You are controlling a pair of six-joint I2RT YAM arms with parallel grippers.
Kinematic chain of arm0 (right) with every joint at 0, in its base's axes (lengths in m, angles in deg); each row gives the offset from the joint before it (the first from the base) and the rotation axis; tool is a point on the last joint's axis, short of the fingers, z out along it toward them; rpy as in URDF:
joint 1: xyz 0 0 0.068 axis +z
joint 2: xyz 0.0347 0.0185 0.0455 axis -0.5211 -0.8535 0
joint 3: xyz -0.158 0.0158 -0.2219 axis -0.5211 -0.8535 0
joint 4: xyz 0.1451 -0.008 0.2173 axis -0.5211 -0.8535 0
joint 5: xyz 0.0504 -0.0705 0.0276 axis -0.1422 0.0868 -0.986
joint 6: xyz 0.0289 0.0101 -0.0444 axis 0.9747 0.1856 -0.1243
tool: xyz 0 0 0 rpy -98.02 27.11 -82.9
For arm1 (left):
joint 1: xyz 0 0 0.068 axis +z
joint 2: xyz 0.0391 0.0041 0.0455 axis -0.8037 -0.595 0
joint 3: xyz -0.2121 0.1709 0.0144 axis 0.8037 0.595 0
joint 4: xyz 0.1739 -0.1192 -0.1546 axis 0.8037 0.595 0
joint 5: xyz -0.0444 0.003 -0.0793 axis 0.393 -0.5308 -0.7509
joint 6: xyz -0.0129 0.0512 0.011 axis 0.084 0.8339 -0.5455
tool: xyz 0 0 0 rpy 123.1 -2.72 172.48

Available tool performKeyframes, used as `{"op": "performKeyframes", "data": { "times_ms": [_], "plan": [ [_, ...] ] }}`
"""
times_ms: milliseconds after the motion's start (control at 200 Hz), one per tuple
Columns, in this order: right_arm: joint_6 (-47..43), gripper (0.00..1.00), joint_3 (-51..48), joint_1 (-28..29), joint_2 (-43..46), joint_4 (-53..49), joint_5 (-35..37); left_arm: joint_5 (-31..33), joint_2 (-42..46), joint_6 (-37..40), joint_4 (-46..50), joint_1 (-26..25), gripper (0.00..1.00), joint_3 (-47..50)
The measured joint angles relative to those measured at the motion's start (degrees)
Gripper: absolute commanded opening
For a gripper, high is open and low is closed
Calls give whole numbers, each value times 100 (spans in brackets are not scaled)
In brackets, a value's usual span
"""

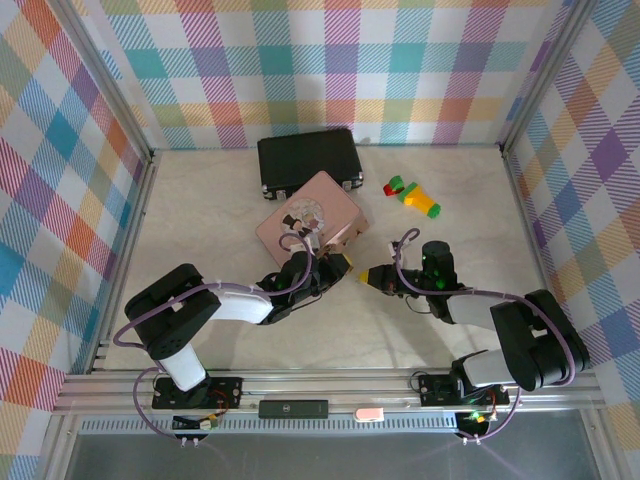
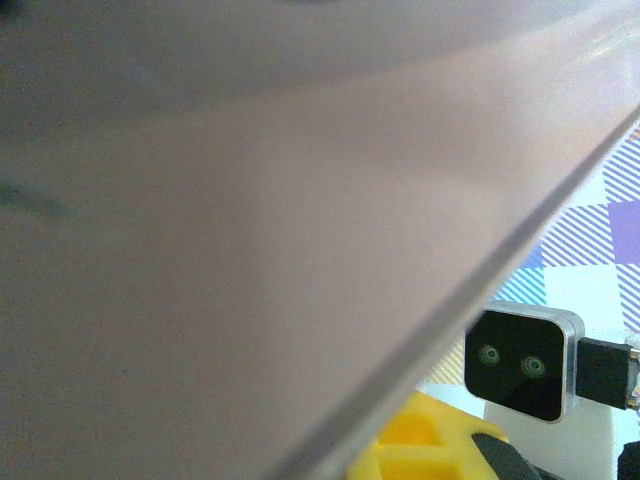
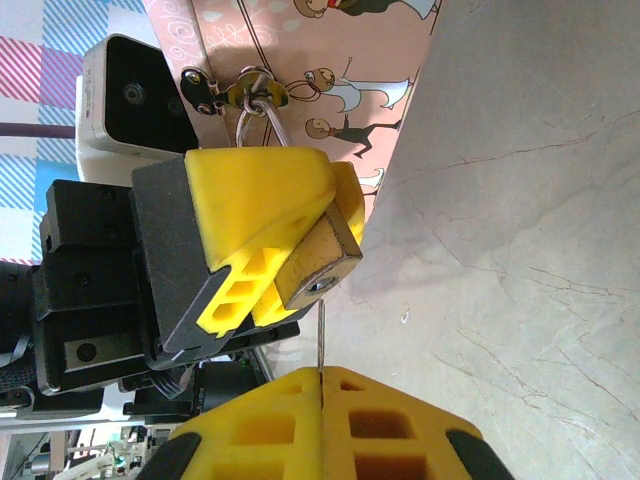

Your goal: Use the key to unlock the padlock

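Two jobs, split: left pincer (image 3: 298, 252) clamps the padlock (image 3: 322, 262) steady, keyhole facing the right pincer (image 3: 320, 385), which pinches the key (image 3: 321, 340), tip nearly at that keyhole, aligned for insertion.

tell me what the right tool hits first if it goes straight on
Most likely the padlock, held by the left tool: the key in the right tool points at it across a small gap.
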Motion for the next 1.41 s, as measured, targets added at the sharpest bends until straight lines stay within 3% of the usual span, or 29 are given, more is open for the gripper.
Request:
{"op": "performKeyframes", "data": {
  "times_ms": [1405],
  "plan": [
    [345,0,59,7,-120,376,-175,2,-31,-175,-289,-79,0,0]
  ]
}}
